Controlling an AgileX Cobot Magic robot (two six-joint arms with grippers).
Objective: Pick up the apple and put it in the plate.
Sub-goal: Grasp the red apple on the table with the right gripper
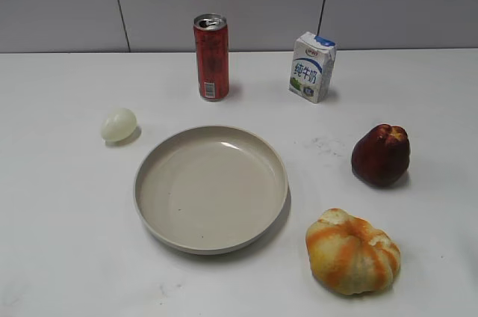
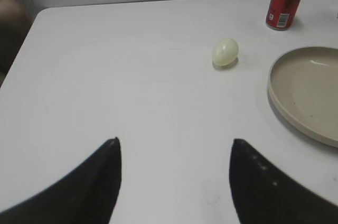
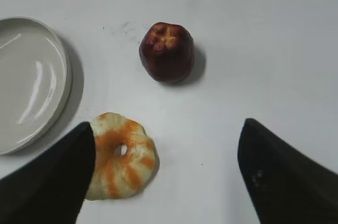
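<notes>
The dark red apple [image 1: 381, 154] stands on the white table at the right; it also shows in the right wrist view [image 3: 166, 52]. The beige plate [image 1: 149, 197] lies empty at the middle of the table; it shows in the left wrist view [image 2: 280, 97] and the right wrist view [image 3: 58, 92]. My right gripper [image 3: 168, 142] is open and empty, hovering nearer than the apple, beside the pumpkin-like fruit. My left gripper [image 2: 175, 145] is open and empty over bare table, left of the plate. Neither gripper shows in the exterior view.
An orange-and-yellow pumpkin-like fruit [image 1: 352, 251] lies in front of the apple, right of the plate. A pale egg-shaped thing [image 1: 119, 124] lies left of the plate. A red can [image 1: 211, 57] and a small milk carton [image 1: 312, 66] stand at the back near the wall.
</notes>
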